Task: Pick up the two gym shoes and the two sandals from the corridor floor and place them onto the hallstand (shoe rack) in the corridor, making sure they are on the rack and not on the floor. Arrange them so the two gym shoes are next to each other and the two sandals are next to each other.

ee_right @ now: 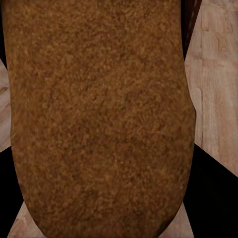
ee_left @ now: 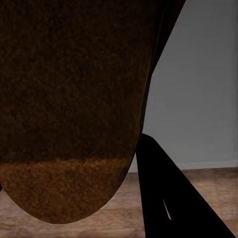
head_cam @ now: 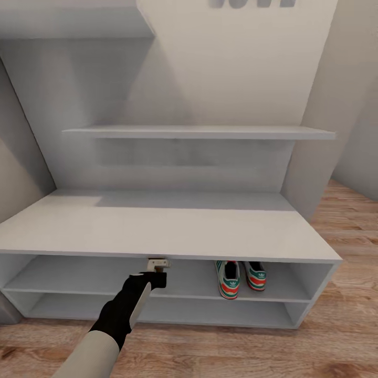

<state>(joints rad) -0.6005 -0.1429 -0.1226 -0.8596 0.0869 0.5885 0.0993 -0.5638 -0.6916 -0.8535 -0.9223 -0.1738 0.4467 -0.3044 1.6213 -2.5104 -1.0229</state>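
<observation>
Gym shoes: pair of cream-white lace-up sneakers (head_cam: 241, 279) with green side stripes, red-orange heel patches and green-and-red soles; side by side on the upper open shelf of the rack, right of centre, heels toward the camera, close to touching. Toes hidden under the top's front edge.

Hallstand: wide pale grey-white unit (head_cam: 157, 231) with a flat bench surface, two low open shelves below, one long wall shelf above and a stepped one higher up, cut off by the frame's top edge.

Floor: light brown wood-plank flooring (head_cam: 336, 336) with visible grain, in front of and to the right of the rack.

Left arm: black and pale grey forearm reaches to the upper shelf's opening, left of the sneakers; left gripper (head_cam: 157, 264) sits just under the surface's front lip. A pale tan piece shows at its tip; what it is cannot be made out from the head view.

Left wrist view: dark brown rounded leather sole (ee_left: 69, 114) of a sandal close against the lens; one black finger (ee_left: 173, 203) beside it. Straps hidden. Grip itself cannot be told.

Right wrist view: second brown grainy sandal sole (ee_right: 104, 119) across the lens, floor planks at the edges, black fingers (ee_right: 215, 198) at both lower corners. Contact hidden, so hold cannot be told.
</observation>
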